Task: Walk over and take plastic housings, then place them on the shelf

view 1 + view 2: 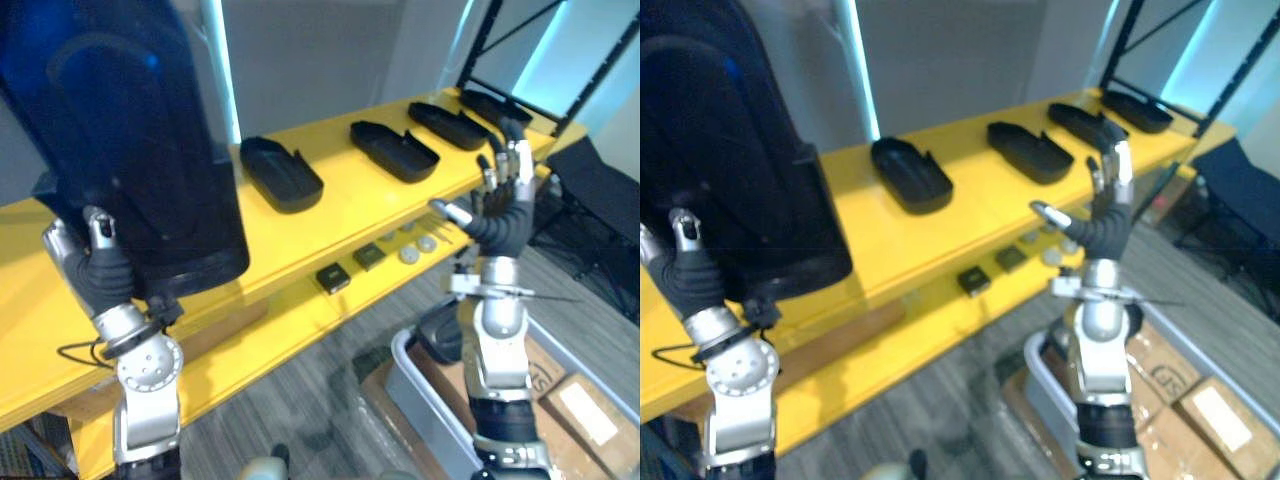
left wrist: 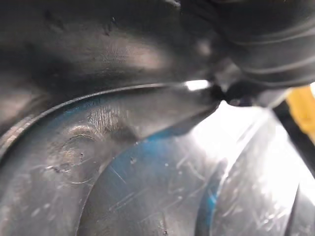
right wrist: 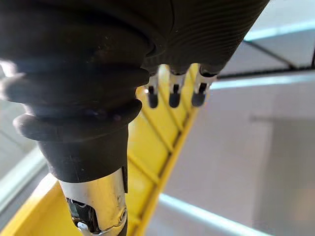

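While the left hand [image 1: 100, 272] grips the bottom edge of a big dark housing [image 1: 130, 130], its thumb [image 1: 99, 228] and one finger lie flat up the near face and the rest of its fingers are tucked out of sight behind the plastic. From where I stand the housing is tipped upright, off the board, in front of the left end of the yellow shelf [image 1: 350, 205]. The left wrist view looks straight onto its scuffed, curved surface.

Over on the other side, the right hand [image 1: 505, 220] is raised in front of the shelf's edge, fingers pointing up, straight and spread, thumb out to the side, holding nothing.

On the top board, four more housings lie in a row, well apart from one another: one near the middle [image 1: 280, 173], the next [image 1: 393, 150] to its right, then a third [image 1: 447, 125] and a fourth [image 1: 495, 105] toward the far right end.

Just under that, a lower yellow board [image 1: 290, 322] carries two small dark squares [image 1: 333, 277] and a couple of round grey discs [image 1: 409, 255].

Down on the floor beside the right arm sits a grey bin [image 1: 410, 375], with cardboard boxes [image 1: 585, 410] inside it.
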`<state>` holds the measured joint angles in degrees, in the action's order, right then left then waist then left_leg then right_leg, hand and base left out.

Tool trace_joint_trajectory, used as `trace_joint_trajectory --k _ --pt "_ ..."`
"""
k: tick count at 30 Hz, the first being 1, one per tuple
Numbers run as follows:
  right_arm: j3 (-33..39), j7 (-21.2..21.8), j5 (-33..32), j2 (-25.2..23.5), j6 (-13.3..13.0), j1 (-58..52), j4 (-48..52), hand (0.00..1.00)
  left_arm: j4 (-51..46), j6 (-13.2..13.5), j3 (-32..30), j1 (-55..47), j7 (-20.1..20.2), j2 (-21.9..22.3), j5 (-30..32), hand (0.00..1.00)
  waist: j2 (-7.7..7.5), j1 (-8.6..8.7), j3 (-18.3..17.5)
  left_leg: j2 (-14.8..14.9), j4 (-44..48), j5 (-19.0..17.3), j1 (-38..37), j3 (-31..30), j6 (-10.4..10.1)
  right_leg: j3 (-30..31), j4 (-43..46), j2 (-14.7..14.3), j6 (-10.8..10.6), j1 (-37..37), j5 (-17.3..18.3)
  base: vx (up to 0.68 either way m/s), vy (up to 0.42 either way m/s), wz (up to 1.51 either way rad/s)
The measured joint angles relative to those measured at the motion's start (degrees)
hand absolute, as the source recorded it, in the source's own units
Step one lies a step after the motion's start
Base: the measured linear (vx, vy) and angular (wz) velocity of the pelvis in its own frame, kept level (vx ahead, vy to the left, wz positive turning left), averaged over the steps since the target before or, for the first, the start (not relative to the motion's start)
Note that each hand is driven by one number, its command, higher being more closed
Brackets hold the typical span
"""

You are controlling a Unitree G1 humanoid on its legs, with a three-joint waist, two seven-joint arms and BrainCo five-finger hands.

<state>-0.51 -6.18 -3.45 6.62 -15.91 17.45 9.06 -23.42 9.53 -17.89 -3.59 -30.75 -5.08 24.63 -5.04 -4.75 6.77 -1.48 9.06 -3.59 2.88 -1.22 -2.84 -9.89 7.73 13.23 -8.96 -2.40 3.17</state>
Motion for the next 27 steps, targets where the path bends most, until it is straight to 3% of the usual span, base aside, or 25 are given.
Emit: trace_joint_trajectory --k 1,2,4,6,8,12,17,22,27 --pt "-1.2 0.9 -1.3 0.1 0.0 0.8 -0.6 0.00 -0.1 0.0 -0.2 -1.1 0.0 1.3 0.0 1.00 0.80 -0.19 -0.3 0.8 1.0 -0.8 0.4 -0.1 -0.7 -0.6 -2.1 -0.7 -0.2 -1.4 -0.3 0.12 -0.285 -0.15" --pt "-4.2 2.4 -3.9 -0.2 0.1 1.8 -1.5 0.00 -0.9 0.0 -0.3 -3.8 0.4 4.1 -0.1 1.00 2.71 -1.17 -1.3 3.3 2.6 -2.1 1.2 0.0 -2.2 -0.8 -5.3 -3.5 1.0 -2.5 -1.8 0.09 -0.219 -0.18" --pt "-9.2 5.6 -8.5 -0.5 0.0 2.1 -1.5 0.00 -2.2 0.1 0.4 -7.7 1.4 7.7 -0.8 1.00 4.82 -1.77 -2.6 6.3 3.1 -3.4 1.4 -0.3 -3.3 -1.9 -7.2 -6.4 1.8 -3.9 -1.8 0.10 -0.300 0.00" --pt "-11.5 7.8 -10.4 -0.2 0.0 2.1 -1.5 0.00 -2.2 0.1 0.9 -8.1 2.2 8.2 -1.7 1.00 5.34 -1.29 -2.9 6.9 3.6 -3.5 2.5 -1.5 -3.6 -4.6 -7.5 -7.3 2.8 -4.9 -1.2 0.05 -0.211 0.59" --pt "-12.7 9.4 -11.8 -0.3 0.1 2.1 -1.5 0.00 -2.4 0.1 1.4 -7.1 2.4 8.2 -1.9 1.00 5.94 -1.06 -3.2 7.2 2.0 -1.4 3.1 -0.4 -3.6 -9.8 -7.4 -7.1 3.0 -6.3 -1.0 0.06 -0.124 0.99" --pt "-17.1 11.9 -11.4 -1.6 0.8 2.4 -1.3 0.00 -3.2 -0.5 1.0 -7.7 3.0 8.1 -2.2 1.00 4.10 -1.67 -3.7 4.1 -4.4 2.6 0.8 -2.2 -2.5 -13.8 -7.2 -4.5 1.9 -8.0 -0.2 0.08 0.016 0.62" --pt "-15.4 12.5 -9.8 -4.7 1.1 -0.6 1.9 0.00 -3.2 -2.9 -1.5 -7.6 4.4 6.9 -2.0 1.00 2.92 -1.86 -4.1 1.9 -10.8 5.1 -3.0 -1.2 -1.3 -13.7 -5.3 -1.7 1.4 -7.8 0.4 0.04 0.055 0.08" --pt "-4.7 12.3 -9.2 -5.1 1.1 -13.3 8.9 0.00 4.4 -6.5 -9.4 0.2 4.6 -1.2 -0.8 1.00 1.89 1.76 -4.9 1.8 -13.9 6.3 -3.4 7.1 -0.7 -10.3 -5.1 -0.3 0.5 -4.2 0.9 0.00 0.050 -0.38" --pt "5.6 9.8 -9.2 -6.2 1.2 -25.1 8.9 0.00 22.5 -11.6 -13.4 16.4 5.7 -15.4 -1.3 1.00 1.95 5.95 -5.2 2.5 -13.7 6.7 -0.2 10.5 -0.4 -6.9 -5.0 -0.6 0.1 1.2 0.0 0.02 0.009 -0.35"
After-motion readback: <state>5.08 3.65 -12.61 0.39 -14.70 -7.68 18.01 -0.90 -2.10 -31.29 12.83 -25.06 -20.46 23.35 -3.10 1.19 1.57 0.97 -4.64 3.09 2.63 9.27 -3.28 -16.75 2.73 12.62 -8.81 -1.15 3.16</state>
